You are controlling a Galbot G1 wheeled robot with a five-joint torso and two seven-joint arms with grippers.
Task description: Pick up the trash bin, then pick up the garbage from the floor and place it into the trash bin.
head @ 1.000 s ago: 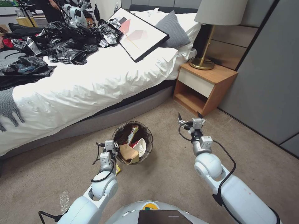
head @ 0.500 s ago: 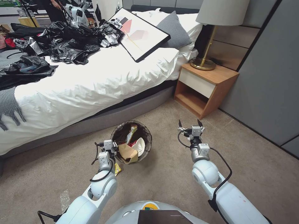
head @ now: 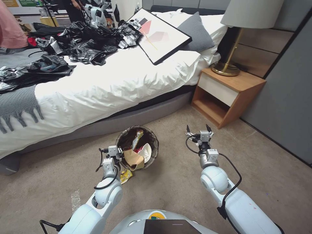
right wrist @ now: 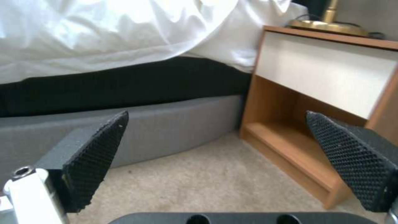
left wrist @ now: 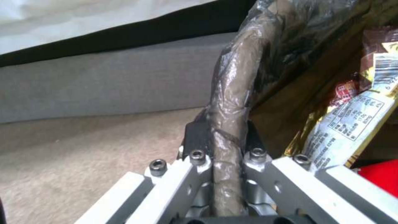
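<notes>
Left gripper [left wrist: 222, 137] is pinching the bag-wrapped rim of the trash bin [head: 152, 135], with one finger on each side of the rim. This bin is held up near the bed [head: 97, 84], in front of the robot and a little to the left. Inside it lie a brown paper bag [head: 134, 159], a white cup [head: 147, 152] and a snack wrapper [left wrist: 352, 121]. One yellow wrapper [head: 126, 175] lies on the floor just beside the bin, on its near side. Right gripper [head: 199, 130] hovers to the right of the bin with its fingers [right wrist: 93, 158] spread wide, holding nothing, facing the nightstand [head: 234, 94].
</notes>
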